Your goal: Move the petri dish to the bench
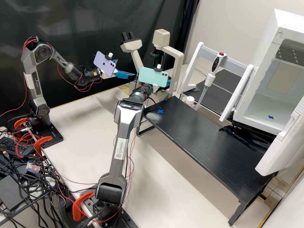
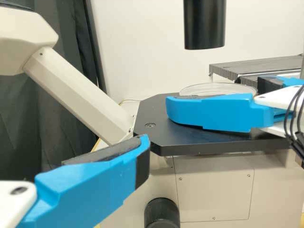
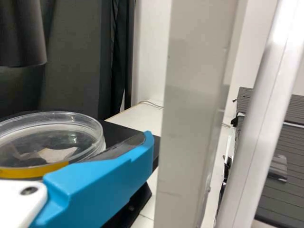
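Dark curtain (image 1: pixel 88 19) hangs behind the pale tabletop (image 1: pixel 76 117), where a microscope (image 1: pixel 179 63) stands beside a low black platform (image 1: pixel 205 136). The petri dish (image 3: pixel 52 142) is at the microscope's black stage (image 2: pixel 159 130). There, the right gripper (image 1: pixel 168 81) has its fingers wide apart with the dish between them; whether they grip it, I cannot tell. Near the microscope, the left gripper (image 1: pixel 126 68) has its fingers spread, holding nothing.
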`<control>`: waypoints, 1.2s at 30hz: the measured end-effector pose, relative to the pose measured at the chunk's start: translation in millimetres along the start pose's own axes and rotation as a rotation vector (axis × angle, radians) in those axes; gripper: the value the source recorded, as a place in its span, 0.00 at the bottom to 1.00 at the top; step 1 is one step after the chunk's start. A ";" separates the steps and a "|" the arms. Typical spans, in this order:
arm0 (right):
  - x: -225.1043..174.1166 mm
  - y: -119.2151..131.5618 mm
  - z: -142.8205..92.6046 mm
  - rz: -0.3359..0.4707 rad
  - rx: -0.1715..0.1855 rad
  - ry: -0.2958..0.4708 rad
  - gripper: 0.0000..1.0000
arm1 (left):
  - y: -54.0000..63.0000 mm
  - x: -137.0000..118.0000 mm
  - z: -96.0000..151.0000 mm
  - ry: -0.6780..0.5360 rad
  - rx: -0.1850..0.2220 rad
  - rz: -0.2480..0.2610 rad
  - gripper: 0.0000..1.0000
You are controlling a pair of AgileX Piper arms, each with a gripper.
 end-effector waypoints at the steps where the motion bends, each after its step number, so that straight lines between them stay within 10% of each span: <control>1: 0.1 0.3 0.3 0.000 0.000 -0.001 0.00 | 0.0 0.0 0.0 0.000 0.000 0.000 1.00; 36: -0.8 14.4 14.3 0.021 -0.005 -0.036 0.00 | 0.0 0.0 0.0 0.000 0.000 0.000 1.00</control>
